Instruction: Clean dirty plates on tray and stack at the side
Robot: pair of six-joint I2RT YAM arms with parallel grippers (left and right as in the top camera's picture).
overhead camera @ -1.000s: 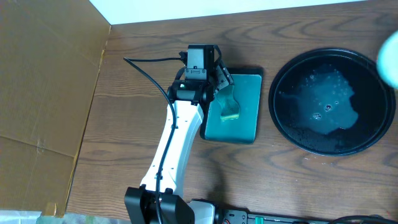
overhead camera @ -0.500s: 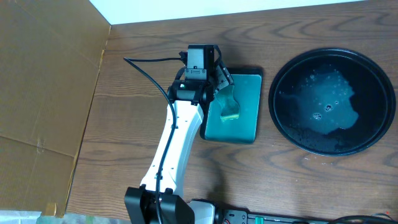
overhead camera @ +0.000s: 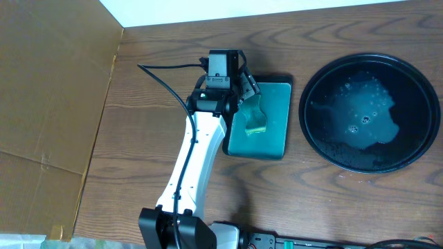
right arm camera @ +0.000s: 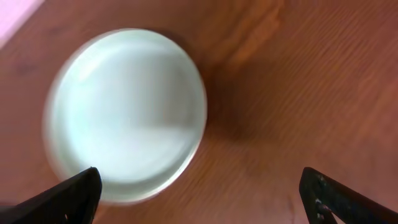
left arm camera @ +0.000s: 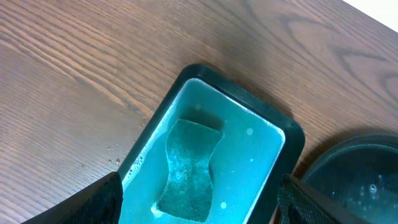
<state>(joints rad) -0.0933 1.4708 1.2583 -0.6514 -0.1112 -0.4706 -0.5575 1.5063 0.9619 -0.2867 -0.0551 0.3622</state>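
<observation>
A white plate (right arm camera: 127,112) lies on the wooden table in the blurred right wrist view, outside the overhead frame. My right gripper (right arm camera: 202,199) hovers above it, open, with nothing between its fingers. The round black tray (overhead camera: 302,114) sits at the right in the overhead view and holds only a pool of sudsy water. My left gripper (overhead camera: 249,97) (left arm camera: 199,208) stands open over the green sponge (overhead camera: 255,121) (left arm camera: 189,168), not touching it.
The sponge lies in a small rectangular black tray (overhead camera: 277,97) (left arm camera: 205,71) with a wet teal inside, left of the round tray. A cardboard sheet (overhead camera: 48,104) covers the left of the table. A black cable (overhead camera: 163,83) runs to the left arm.
The right gripper has gone from shut to open and let go of the plate. The white blur at the overhead's right edge is gone. The left arm has not moved.
</observation>
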